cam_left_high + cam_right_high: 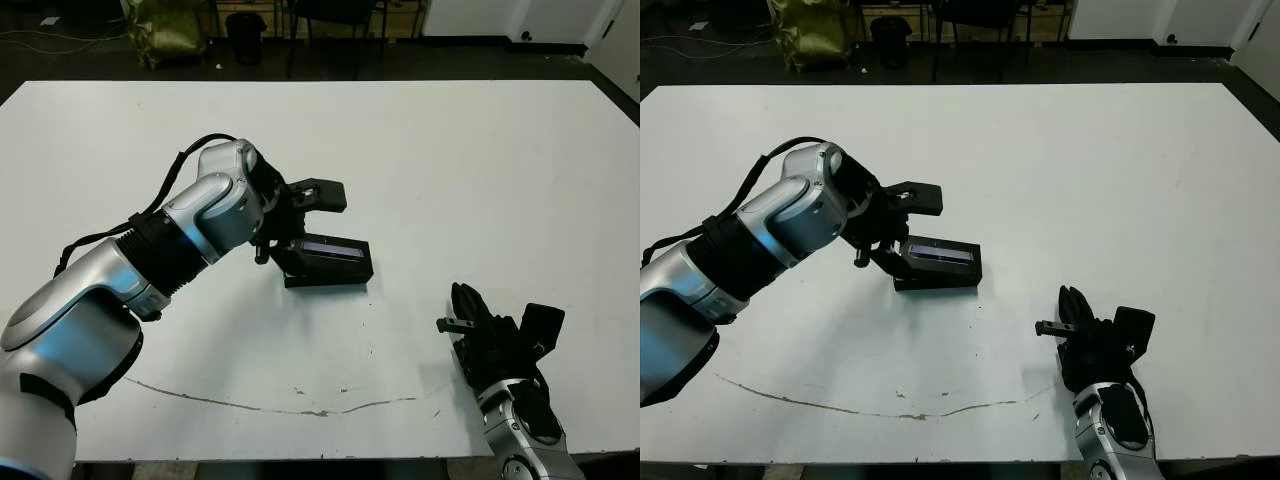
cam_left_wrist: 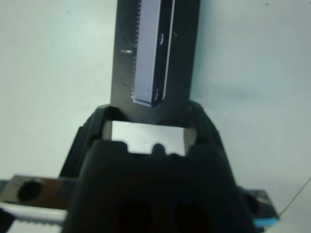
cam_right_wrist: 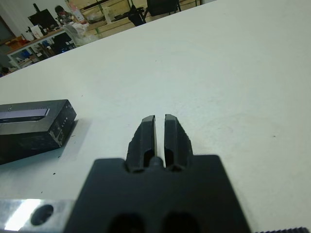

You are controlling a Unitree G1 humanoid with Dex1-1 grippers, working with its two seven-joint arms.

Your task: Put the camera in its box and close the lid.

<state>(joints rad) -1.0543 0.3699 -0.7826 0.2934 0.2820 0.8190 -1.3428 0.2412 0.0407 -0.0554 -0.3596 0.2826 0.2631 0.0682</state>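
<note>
Black lid (image 1: pixel 330 252) sits shut on one box (image 1: pixel 325 275); no words can be read. Left gripper (image 1: pixel 305 222) is open around its end. Right gripper (image 3: pixel 160 132) is closed, holding nothing.

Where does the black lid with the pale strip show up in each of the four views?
Left eye view: lid at table centre, beside the left gripper.
Right eye view: lid, left of centre.
Left wrist view: lid, upper middle, ahead of the fingers.
Right wrist view: lid, left edge.
Shared landmark: its pale strip.
</note>
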